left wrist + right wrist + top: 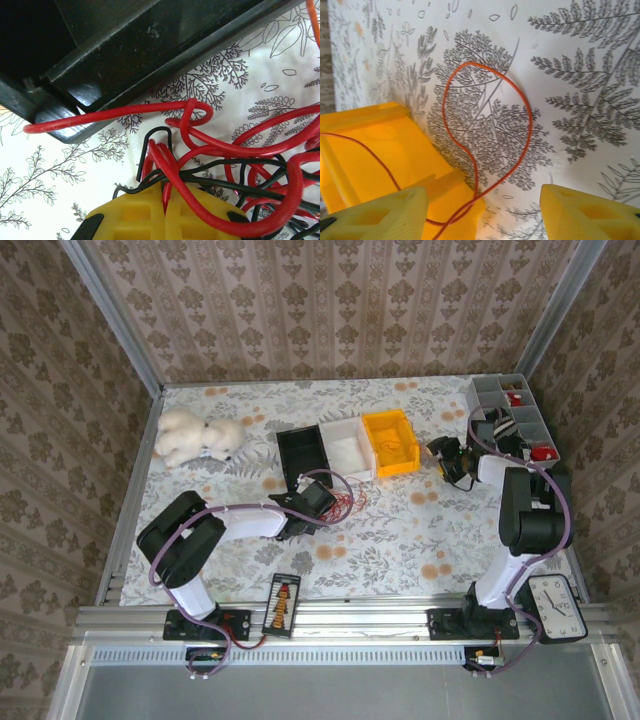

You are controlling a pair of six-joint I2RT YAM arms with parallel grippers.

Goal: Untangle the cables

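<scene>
Three open plastic containers, a black bin [300,452], a white bin [345,448] and a yellow bin [390,443], stand in a row mid-frame on the fern-printed tablecloth [400,540]. Bare cloth lies open below them. The left gripper [312,502] sits just under the black bin, with the tangle of thin red and dark cables [343,502] at its right side. The right gripper [452,462] lies right of the yellow bin.

From the left wrist, the black bin's edge crosses the upper frame. At bottom centre the yellow pads [135,215] are pressed together on a red strand of the tangle.

From the right wrist, the pads [375,210] stand wide apart, holding nothing. A single thin red wire [470,150] loops over the cloth and runs into the yellow bin at lower left.
</scene>
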